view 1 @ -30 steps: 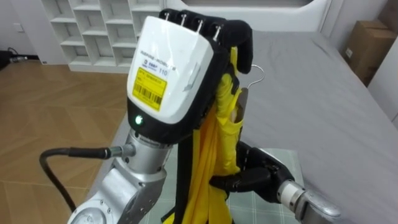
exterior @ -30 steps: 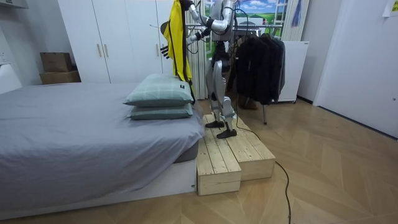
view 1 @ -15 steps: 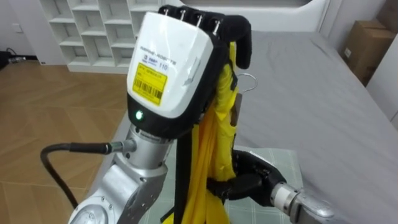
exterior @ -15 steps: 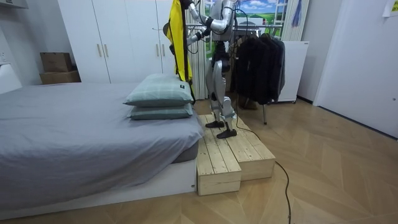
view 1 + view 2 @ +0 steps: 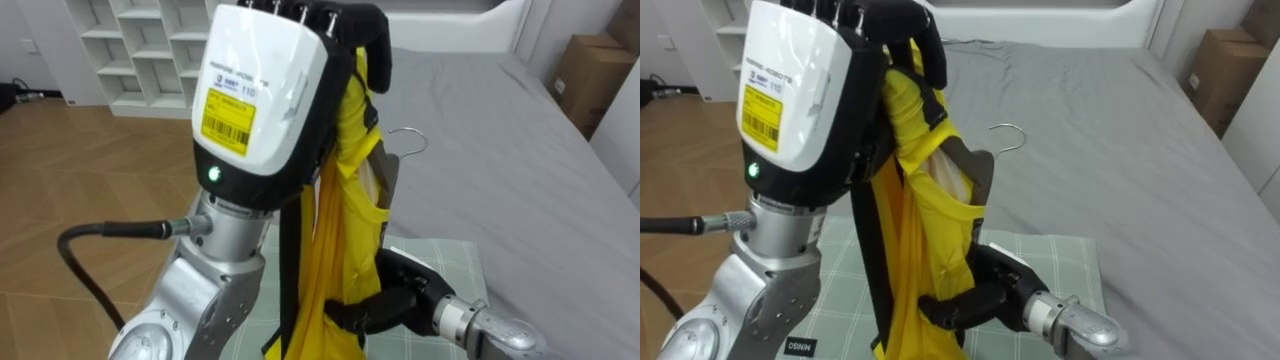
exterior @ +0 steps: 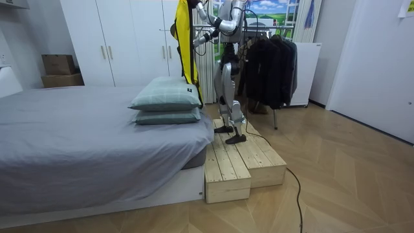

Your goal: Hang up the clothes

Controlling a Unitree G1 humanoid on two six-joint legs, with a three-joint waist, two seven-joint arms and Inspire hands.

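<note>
Off to the left of my left hand [image 5: 262, 95], further back, stands a white shelf unit [image 5: 140, 50]. That hand is raised before me, fingers clenched over the top of the yellow garment [image 5: 350, 225], which hangs straight down just right of it with a black strip along its edge. A hanger [image 5: 978, 175] sits in the garment's neck, its metal hook poking out to the right. Lower down, my right hand [image 5: 395, 300] grasps the cloth from the right. Under that hand lies a green checked pillow [image 5: 450, 265], and beyond it the grey bed [image 5: 500, 150]. I stand on a wooden platform [image 6: 242, 158] beside the bed, with a rack of dark clothes [image 6: 268, 61] close by.
</note>
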